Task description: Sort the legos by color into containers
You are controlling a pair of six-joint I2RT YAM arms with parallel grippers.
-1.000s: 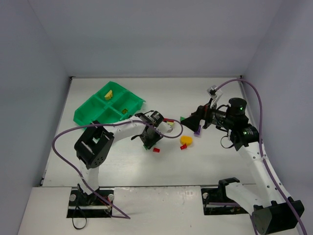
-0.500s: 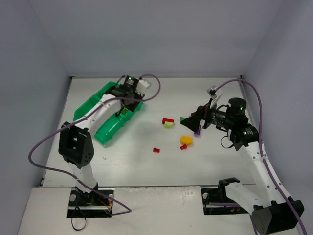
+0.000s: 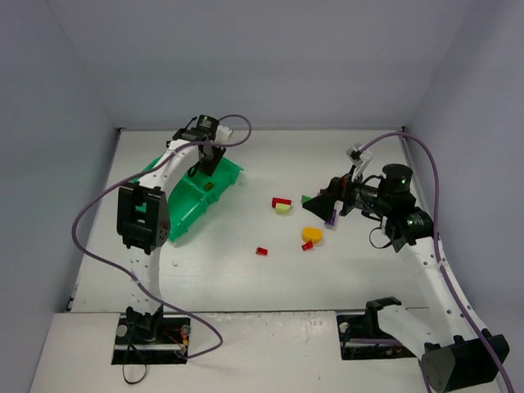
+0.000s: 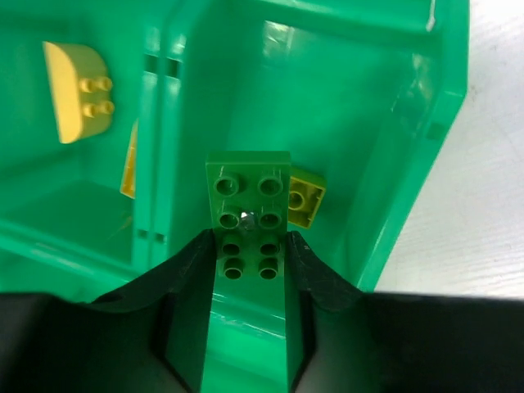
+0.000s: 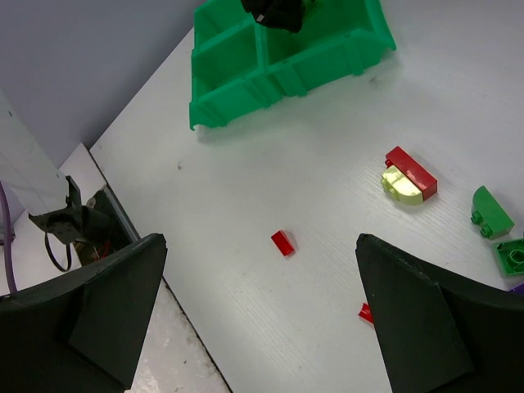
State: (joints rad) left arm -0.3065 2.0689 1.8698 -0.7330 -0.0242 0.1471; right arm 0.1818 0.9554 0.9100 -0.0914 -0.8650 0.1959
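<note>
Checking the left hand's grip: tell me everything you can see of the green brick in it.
The green brick is a long, glossy plastic piece, two studs wide, four rows showing. It sits between the left hand's fingers, gripped at its sides, above a tray compartment holding a yellow brick. Whether it touches that brick cannot be told.

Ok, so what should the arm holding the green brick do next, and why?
Probably open the left gripper a little and let go. It holds the long green studded plastic brick over a compartment of the bright green plastic tray, where a small yellow plastic brick already lies, so that looks like a spot for bricks.
</note>
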